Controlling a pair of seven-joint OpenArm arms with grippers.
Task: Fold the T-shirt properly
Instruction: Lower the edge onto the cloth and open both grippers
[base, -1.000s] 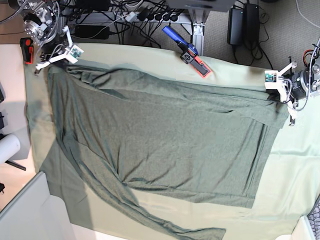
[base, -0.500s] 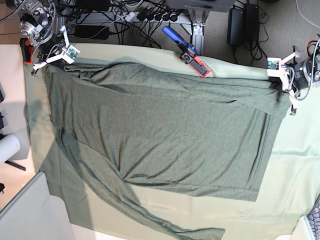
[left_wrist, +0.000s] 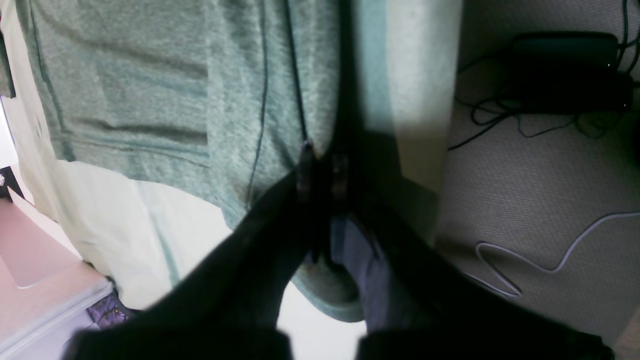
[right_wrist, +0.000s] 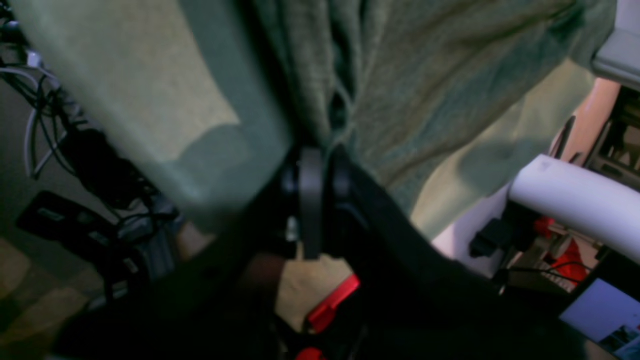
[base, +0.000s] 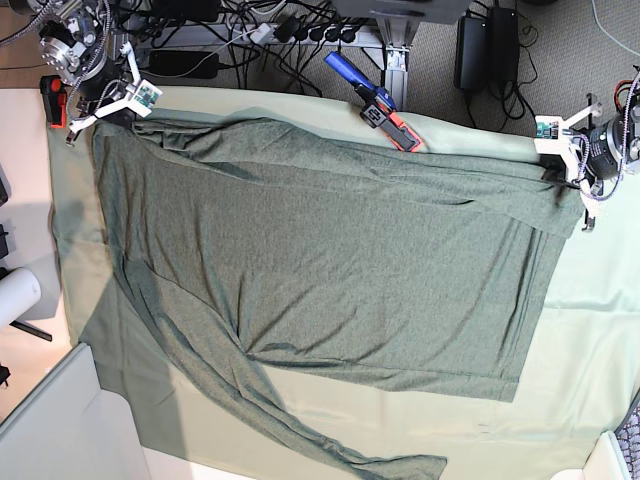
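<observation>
Both pincers were clenched on the T-shirt (base: 330, 250): the left pincer (base: 572, 178) pinched a corner of the cloth at the far edge on the base view's right, and the right pincer (base: 100, 105) pinched the opposite corner on that view's left. In the left wrist view the left pincer (left_wrist: 320, 172) had its tips pressed together with knit fabric caught between them, and in the right wrist view the right pincer (right_wrist: 317, 172) bit into a bunched fold in the same way. Over the last second both arms had drawn the held edge further toward the back of the surface (base: 600, 330), and the shirt's upper hem, nearly straight a moment earlier, still ran nearly straight between the two grips. The body of the shirt lay flatter across the pale cover, with one long sleeve (base: 300, 420) trailing toward the near edge. That stretch likely meant the garment was being spread and squared before any fold; the loose sleeve was not yet tucked in.
</observation>
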